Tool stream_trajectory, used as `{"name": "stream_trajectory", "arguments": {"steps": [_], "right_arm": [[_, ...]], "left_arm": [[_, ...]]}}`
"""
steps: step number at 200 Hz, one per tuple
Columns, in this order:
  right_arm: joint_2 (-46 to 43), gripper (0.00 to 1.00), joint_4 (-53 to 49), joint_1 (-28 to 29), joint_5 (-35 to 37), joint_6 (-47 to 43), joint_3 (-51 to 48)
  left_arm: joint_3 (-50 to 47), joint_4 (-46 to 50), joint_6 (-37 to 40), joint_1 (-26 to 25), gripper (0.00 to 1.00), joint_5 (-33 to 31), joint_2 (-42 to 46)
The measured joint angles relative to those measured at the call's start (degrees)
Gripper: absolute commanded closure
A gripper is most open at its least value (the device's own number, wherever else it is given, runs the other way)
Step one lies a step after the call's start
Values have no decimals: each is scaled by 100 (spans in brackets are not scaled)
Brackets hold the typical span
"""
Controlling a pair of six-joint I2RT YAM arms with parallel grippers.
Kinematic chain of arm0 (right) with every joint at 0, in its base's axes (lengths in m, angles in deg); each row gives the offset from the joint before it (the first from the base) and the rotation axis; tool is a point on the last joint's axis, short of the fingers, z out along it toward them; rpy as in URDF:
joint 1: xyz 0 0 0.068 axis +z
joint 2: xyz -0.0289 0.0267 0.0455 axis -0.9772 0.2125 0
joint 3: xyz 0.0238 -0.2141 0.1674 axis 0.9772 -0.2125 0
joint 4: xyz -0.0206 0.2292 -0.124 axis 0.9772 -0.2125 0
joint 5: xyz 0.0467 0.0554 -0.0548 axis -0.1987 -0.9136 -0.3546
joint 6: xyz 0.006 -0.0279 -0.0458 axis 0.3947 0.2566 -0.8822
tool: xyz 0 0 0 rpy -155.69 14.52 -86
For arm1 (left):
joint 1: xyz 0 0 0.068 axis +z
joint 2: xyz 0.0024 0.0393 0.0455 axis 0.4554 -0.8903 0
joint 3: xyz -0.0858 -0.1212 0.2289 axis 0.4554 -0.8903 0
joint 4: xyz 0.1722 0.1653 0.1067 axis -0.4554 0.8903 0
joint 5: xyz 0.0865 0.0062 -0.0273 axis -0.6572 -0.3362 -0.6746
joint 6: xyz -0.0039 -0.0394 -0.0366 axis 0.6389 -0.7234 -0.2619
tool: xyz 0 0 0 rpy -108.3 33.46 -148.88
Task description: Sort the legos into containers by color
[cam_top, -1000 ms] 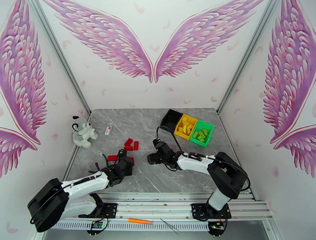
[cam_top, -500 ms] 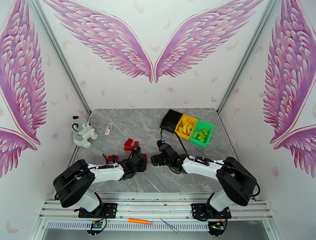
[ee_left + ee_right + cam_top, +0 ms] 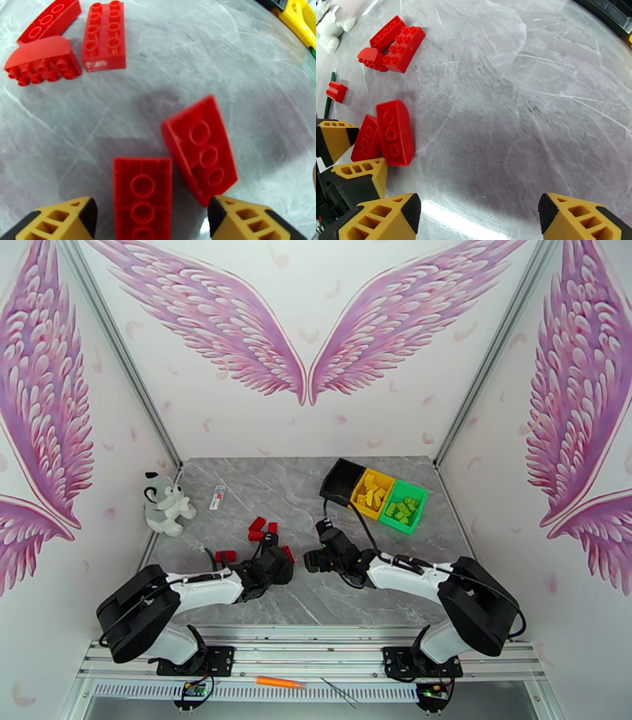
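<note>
Two red legos lie side by side on the grey table. One red brick (image 3: 142,195) rests loose between the spread fingers of my left gripper (image 3: 152,223), which is open. The other, a curved red brick (image 3: 199,150), lies tilted just to its right. Three more red bricks (image 3: 59,43) sit farther off. From above, my left gripper (image 3: 278,557) and my open right gripper (image 3: 310,560) face each other at mid-table. My right gripper (image 3: 480,215) has nothing between its fingers. The black bin (image 3: 345,481), yellow bin (image 3: 369,474) and green bin (image 3: 422,500) stand in a row at the back right; yellow and green bricks lie in the matching ones.
A grey-white plush dog (image 3: 166,504) sits at the left edge, and a small white-and-orange tube (image 3: 217,497) lies beside it. A single small red brick (image 3: 225,556) lies left of my left gripper. Metal rails run along the near edge.
My left arm swung right toward the middle with a red brick, then opened its fingers and let it down beside the other brick. The right arm shifted slightly right.
</note>
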Motion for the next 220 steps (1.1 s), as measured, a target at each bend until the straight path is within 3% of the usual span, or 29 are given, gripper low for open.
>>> {"name": "stream_trajectory", "arguments": {"steps": [68,125,169,220], "right_arm": [[-35,15,-44,2,17,0,0],[-186,15,-118,0,103,-2,0],[-256,15,-195,0,122,0,-11],[-507,1,-518,-15,389,177,-57]], "left_arm": [[-72,57,70,61,37,55,251],[-227,92,116,98,40,101,238],[-90,105,243,101,58,46,-151],[74,131,297,116,71,-7,-286]]}}
